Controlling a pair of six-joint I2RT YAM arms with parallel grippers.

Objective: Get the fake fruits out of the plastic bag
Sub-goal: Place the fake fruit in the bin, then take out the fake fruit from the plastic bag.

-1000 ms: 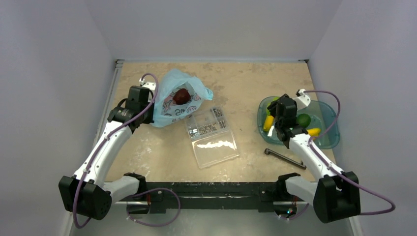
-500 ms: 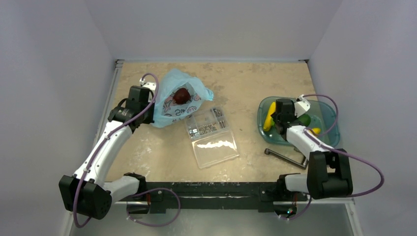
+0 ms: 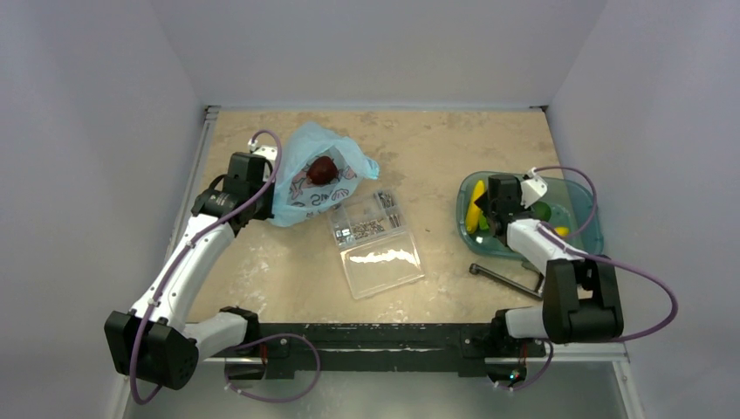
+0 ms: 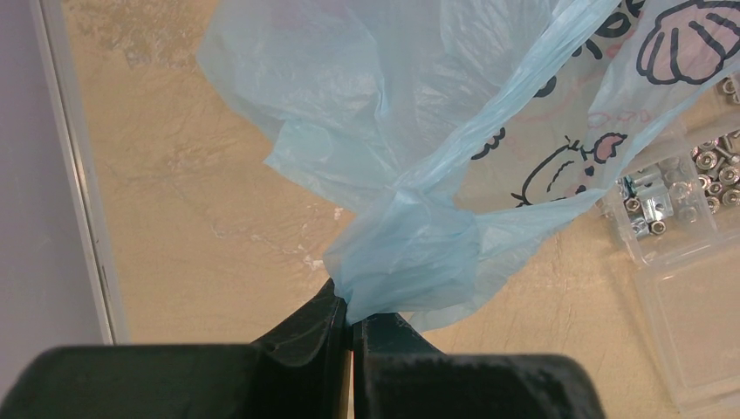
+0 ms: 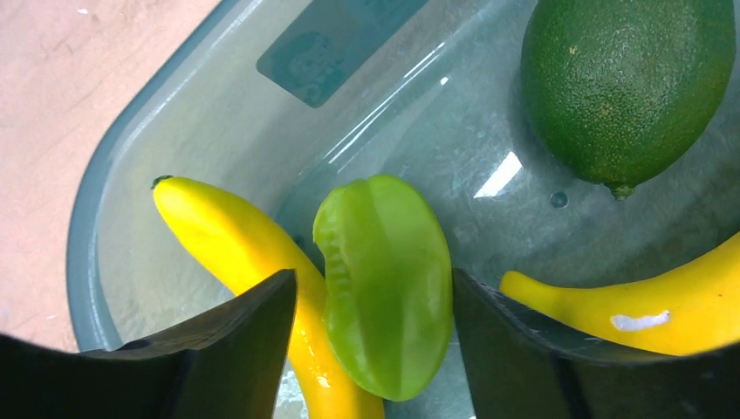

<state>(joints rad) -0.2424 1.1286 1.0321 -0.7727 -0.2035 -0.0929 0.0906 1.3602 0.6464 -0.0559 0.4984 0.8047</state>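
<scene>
The light-blue plastic bag (image 3: 305,188) lies at the back left with a dark red fruit (image 3: 323,169) showing in its open mouth. My left gripper (image 3: 264,194) is shut on a bunched corner of the bag (image 4: 419,131), pinched at the fingertips (image 4: 352,314). My right gripper (image 3: 483,212) is open, low inside the teal tray (image 3: 593,236). A green fruit (image 5: 384,279) lies between its fingers, resting on a yellow banana (image 5: 236,236). A green lime (image 5: 624,87) and a second banana (image 5: 646,305) lie in the tray too.
A clear plastic box (image 3: 375,240) with screws stands open in the middle, right of the bag; it also shows in the left wrist view (image 4: 689,227). A black hex key (image 3: 506,279) lies in front of the tray. Walls close in the table's sides and back.
My right gripper has come down into the tray, its arm folding back toward its base. The left arm and the bag have not moved.
</scene>
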